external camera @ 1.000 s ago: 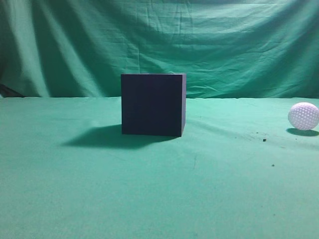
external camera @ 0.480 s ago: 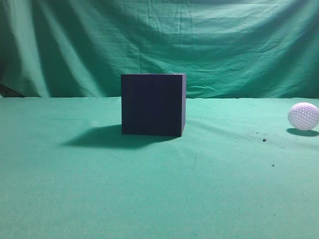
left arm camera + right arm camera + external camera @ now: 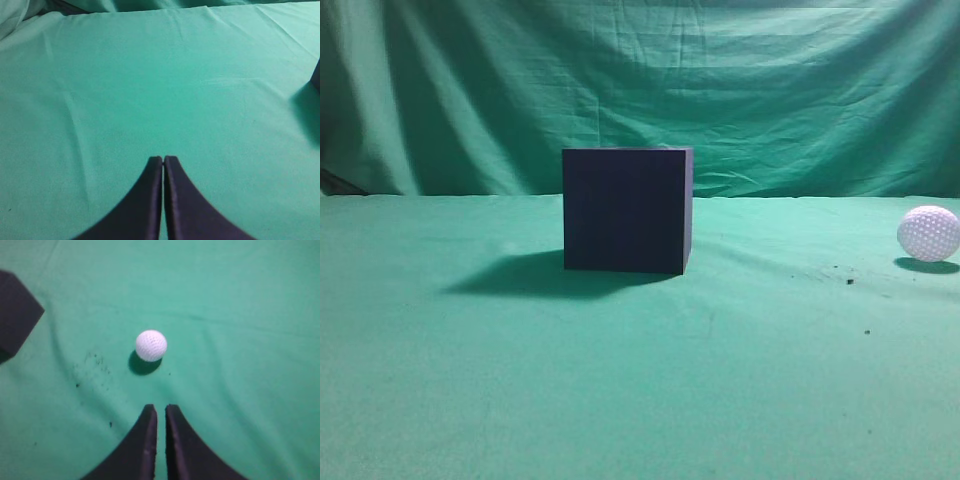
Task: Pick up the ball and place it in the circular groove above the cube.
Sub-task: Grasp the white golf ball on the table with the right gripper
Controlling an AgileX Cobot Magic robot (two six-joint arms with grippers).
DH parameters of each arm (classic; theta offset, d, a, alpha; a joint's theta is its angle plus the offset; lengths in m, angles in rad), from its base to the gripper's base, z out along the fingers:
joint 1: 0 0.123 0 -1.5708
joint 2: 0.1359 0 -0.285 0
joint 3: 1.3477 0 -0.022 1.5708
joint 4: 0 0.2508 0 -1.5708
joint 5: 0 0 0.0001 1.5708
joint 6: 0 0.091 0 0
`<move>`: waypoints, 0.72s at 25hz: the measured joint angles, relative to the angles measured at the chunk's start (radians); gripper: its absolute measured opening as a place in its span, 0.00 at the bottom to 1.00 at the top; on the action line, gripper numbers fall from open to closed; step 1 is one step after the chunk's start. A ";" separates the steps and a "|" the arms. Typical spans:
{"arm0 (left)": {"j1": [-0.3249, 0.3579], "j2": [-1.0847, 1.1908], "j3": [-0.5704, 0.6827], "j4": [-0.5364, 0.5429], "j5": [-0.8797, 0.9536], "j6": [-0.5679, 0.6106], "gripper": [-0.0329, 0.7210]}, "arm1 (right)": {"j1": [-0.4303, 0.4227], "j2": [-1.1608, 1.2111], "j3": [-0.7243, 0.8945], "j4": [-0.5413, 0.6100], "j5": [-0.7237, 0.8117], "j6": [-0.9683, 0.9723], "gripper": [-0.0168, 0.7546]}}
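The dark navy cube point(image 3: 627, 209) stands on the green cloth at the middle of the exterior view; its top groove does not show. A corner of the cube point(image 3: 15, 315) shows at the left edge of the right wrist view, and a sliver point(image 3: 316, 75) at the right edge of the left wrist view. The white dimpled ball point(image 3: 928, 233) rests on the cloth at the far right. In the right wrist view the ball point(image 3: 151, 345) lies ahead of my right gripper point(image 3: 160, 408), which is shut and empty. My left gripper point(image 3: 163, 159) is shut and empty over bare cloth.
A green cloth point(image 3: 640, 380) covers the table and hangs as a backdrop point(image 3: 720, 80) behind. Small dark specks point(image 3: 92, 362) lie on the cloth left of the ball. Neither arm shows in the exterior view.
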 joint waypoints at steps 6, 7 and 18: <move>0.000 0.000 0.000 0.000 0.000 0.000 0.04 | 0.125 0.281 -0.168 -0.101 0.124 0.037 0.02; 0.000 0.000 0.000 0.000 0.000 0.000 0.04 | 0.130 0.328 -0.188 -0.110 0.127 0.047 0.08; 0.000 0.000 0.000 0.000 0.000 0.000 0.04 | 0.132 0.739 -0.386 -0.144 0.108 0.145 0.76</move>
